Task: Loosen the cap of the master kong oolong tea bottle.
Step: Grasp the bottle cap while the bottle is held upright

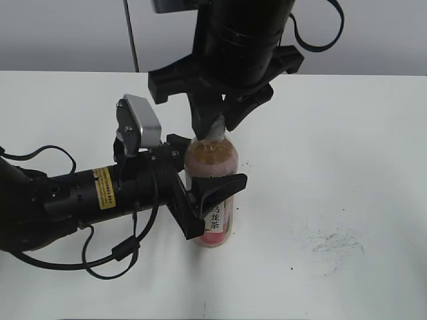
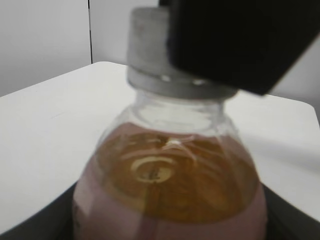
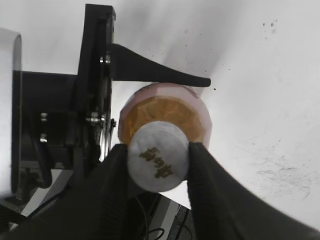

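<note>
The master kong oolong tea bottle [image 1: 212, 157] stands upright on the white table, amber tea above a pink label with black characters [image 1: 214, 220]. My left gripper [image 1: 203, 175] reaches in from the left and is shut on the bottle's body; the bottle [image 2: 170, 180] fills its view. Coming down from above, my right gripper [image 1: 216, 128] is shut on the cap, which is mostly hidden there. In the right wrist view both black fingers press the sides of the round grey-white cap [image 3: 158, 156] with its dark mark. The left wrist view shows the cap [image 2: 147, 45] partly behind a black finger [image 2: 240, 40].
The left arm's black body and loose cables [image 1: 107, 257] lie across the table's left front. Dark scuff marks [image 1: 337, 243] show on the table at the right. A thin rod [image 1: 131, 33] rises at the back.
</note>
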{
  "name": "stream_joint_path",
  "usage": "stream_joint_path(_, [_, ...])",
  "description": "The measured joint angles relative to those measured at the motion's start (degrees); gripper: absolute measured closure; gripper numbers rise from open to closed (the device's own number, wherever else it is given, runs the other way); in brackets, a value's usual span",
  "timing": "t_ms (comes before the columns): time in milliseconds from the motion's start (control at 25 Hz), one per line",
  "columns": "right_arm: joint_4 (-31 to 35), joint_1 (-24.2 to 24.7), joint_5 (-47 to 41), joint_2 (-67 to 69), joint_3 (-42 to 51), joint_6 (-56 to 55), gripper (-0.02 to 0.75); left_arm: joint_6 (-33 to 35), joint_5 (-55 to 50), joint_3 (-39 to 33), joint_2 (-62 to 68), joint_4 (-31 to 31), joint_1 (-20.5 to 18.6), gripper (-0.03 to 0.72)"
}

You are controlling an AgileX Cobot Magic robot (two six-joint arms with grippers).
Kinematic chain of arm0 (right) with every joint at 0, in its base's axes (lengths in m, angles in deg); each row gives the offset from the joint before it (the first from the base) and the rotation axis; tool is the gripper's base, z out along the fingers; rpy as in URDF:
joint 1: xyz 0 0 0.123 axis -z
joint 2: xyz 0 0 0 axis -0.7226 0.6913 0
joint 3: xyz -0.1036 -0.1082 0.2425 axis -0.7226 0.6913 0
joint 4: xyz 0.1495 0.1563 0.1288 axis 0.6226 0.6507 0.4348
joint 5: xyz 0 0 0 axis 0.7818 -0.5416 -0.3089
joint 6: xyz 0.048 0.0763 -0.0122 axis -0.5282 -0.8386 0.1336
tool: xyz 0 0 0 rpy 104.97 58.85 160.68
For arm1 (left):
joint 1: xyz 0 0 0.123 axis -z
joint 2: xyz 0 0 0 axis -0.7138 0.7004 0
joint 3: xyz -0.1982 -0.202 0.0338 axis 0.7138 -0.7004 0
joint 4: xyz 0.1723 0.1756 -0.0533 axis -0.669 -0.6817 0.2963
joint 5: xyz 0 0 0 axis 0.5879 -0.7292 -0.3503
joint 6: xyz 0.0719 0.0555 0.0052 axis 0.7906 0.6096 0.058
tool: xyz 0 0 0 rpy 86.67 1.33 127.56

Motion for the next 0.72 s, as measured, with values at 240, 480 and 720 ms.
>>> stream_joint_path(240, [-0.01,0.00,0.00,0.00,0.00,4.44,0.462,0.06,0.00,0.00,0.00,0.26,0.00,0.241])
stream_joint_path(480, [0.05,0.00,0.39,0.00,0.00,17.50,0.462,0.54,0.00,0.00,0.00,0.45,0.00,0.243])
stream_joint_path(720, [-0.06,0.00,0.56,0.00,0.00,31.95,0.463,0.61,0.00,0.00,0.00,0.45,0.00,0.243])
